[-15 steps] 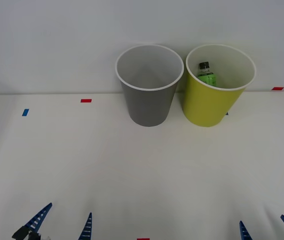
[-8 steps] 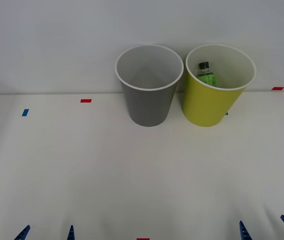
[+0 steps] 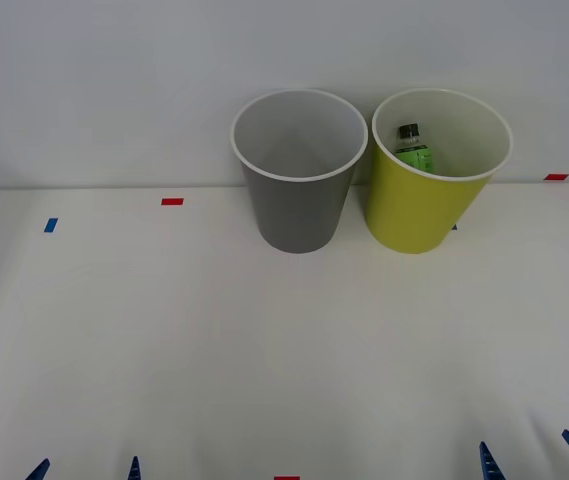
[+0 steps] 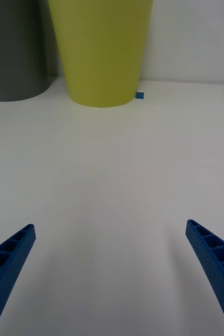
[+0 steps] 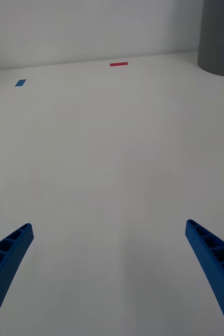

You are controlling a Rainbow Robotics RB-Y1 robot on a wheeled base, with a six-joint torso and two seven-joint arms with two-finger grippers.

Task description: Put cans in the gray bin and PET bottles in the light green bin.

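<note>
Left claw (image 3: 86, 468) drawn back to the counter's (image 3: 264, 340) near edge, spread, empty; right claw (image 3: 537, 458) likewise spread. PET bottle (image 3: 413, 148) lodged inside light green bin (image 3: 414, 215). Sorting judged finished.

White table (image 3: 264, 340), small tape marks (image 3: 172, 201)

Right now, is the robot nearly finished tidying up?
It looks finished. The PET bottle already sits inside the light green bin. The gray bin looks empty inside. Nothing is in hand: the left hand and right hand are open at the table's near edge. No cans are left there.
</note>
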